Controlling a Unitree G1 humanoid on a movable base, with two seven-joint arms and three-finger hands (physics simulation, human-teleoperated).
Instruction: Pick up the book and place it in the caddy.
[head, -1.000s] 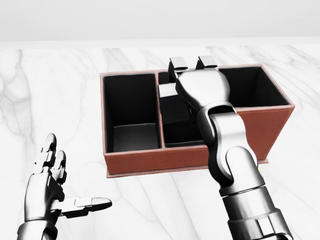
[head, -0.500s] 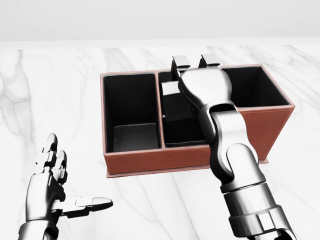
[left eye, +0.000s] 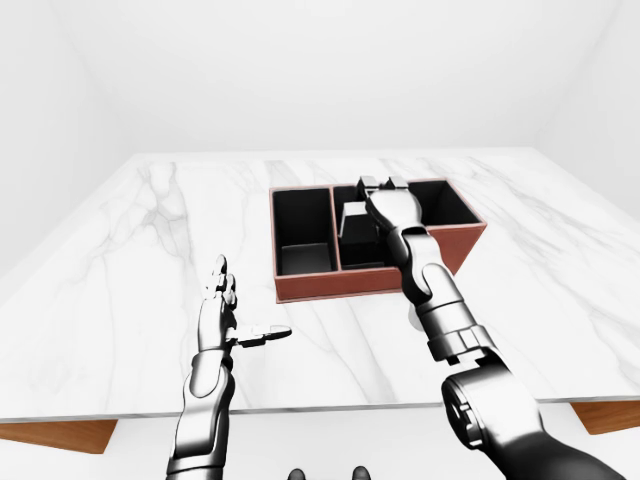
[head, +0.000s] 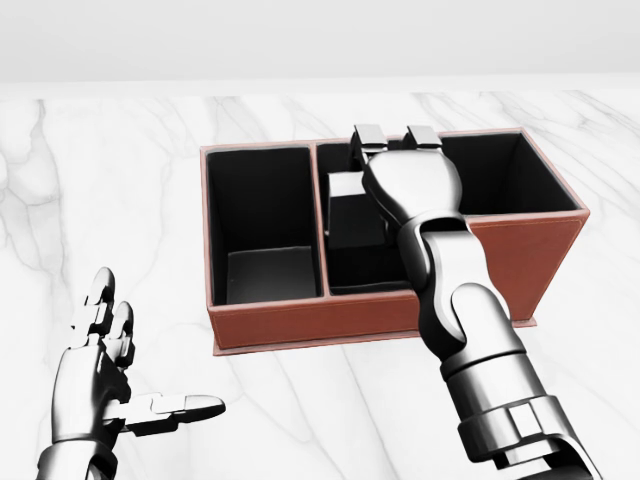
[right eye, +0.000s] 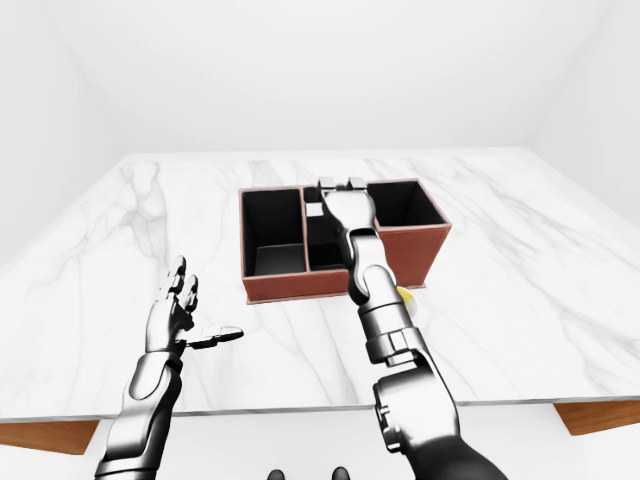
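Note:
The caddy (head: 300, 322) is a red-brown box with black compartments, standing in the middle of the marble table (head: 120, 180). A dark book (head: 352, 212) stands upright inside its middle compartment, with its pale top edge showing. My right hand (head: 393, 136) reaches down over that compartment. Its palm covers the book's right side and its fingers curl round the book near the top rim. The grip itself is mostly hidden. My left hand (head: 140, 365) hovers open at the lower left of the head view, thumb spread, away from the caddy.
The caddy's left compartment (head: 262, 225) and right compartment (head: 500, 175) hold nothing that shows. A small yellow object (right eye: 406, 297) lies on the table beside the caddy's lower right corner, behind my right forearm. White walls surround the table.
My right hand has shifted slightly to the right over the middle compartment, and the book has shifted with it. The left hand and the caddy have stayed still.

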